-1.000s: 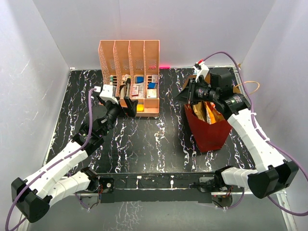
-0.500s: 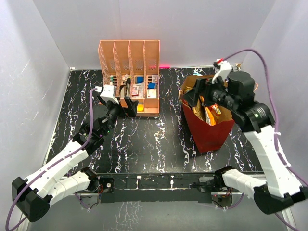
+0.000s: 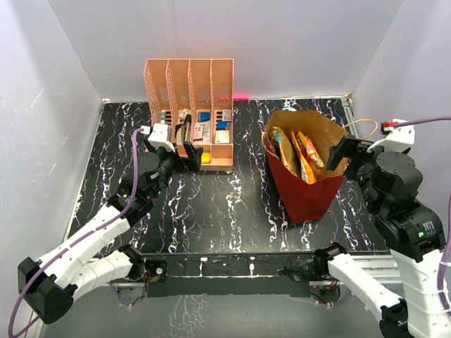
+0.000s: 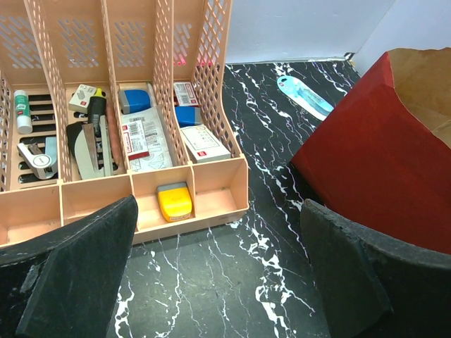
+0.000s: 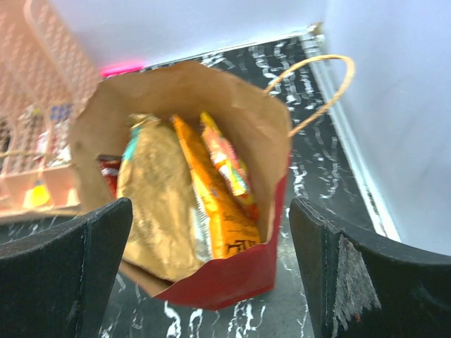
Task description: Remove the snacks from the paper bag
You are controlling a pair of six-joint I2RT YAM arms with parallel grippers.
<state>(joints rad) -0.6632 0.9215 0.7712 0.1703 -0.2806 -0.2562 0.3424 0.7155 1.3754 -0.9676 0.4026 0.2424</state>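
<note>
The paper bag stands upright at the right of the table, dark red outside and brown inside, with a loop handle. Its mouth is open. Inside stand the snacks: a mustard-gold chip bag, a flat orange packet, an orange-red candy bag, a teal-edged packet and a red one. My right gripper hangs open just off the bag's right rim, holding nothing. My left gripper is open and empty above the table in front of the organiser.
A peach slotted organiser with stationery stands at the back left, close to my left gripper. A light-blue oval packet lies on the table behind the bag. The enclosure's white walls are near, and the right one is beside my right gripper.
My right gripper has opened and pulled back from over the bag's mouth to its right side, uncovering the snacks. The left arm has not moved.
</note>
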